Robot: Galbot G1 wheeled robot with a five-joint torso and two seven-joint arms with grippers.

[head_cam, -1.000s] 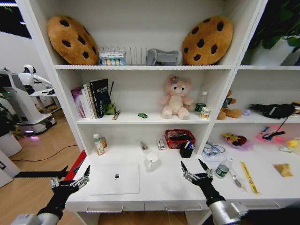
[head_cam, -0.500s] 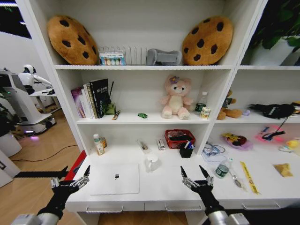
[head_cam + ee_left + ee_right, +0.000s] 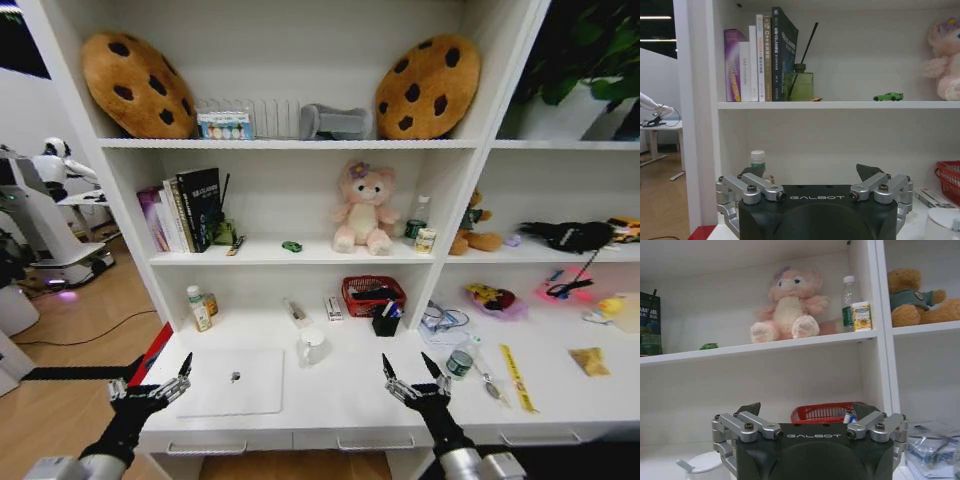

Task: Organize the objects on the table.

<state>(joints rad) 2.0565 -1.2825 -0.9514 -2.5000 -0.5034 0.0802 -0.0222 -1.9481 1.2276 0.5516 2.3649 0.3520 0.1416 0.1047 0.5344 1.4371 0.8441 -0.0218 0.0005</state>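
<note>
— Where were your grippers?

— My left gripper (image 3: 152, 377) hung over the left front corner of the white desk (image 3: 330, 405), fingers spread wide with nothing between them. My right gripper (image 3: 411, 377) hung near the front edge further right, spread just as wide and just as empty. Bare desktop lay ahead of both, and the drawer handles (image 3: 362, 443) sat just below the front lip.

— And the things to tidy?

— The silver laptop (image 3: 231, 381) lay closed and flat just beside my left gripper, near the front edge. A white mug (image 3: 310, 347) stood behind it. The green-capped jar (image 3: 459, 363) stood right of my right gripper, with a pen (image 3: 484, 378) just beyond it and a yellow strip (image 3: 511, 377) further right. The tiny green toy car (image 3: 888, 96) sat up on the middle shelf, between the diffuser bottle (image 3: 799, 85) by the books (image 3: 760, 57) and the pink plush (image 3: 362, 209).

— The room?

— Tall white shelving rose from the desk, a red basket (image 3: 373, 295) and a black pen cup (image 3: 385, 321) at the back, cookie cushions (image 3: 427, 87) on top. Wood floor and another robot (image 3: 40, 215) lay off to my left.

— Anything changed from a second before?

— The whole scene slid left in my head view, so the camera had turned. My right gripper sat slightly lower; the objects hadn't moved.
</note>
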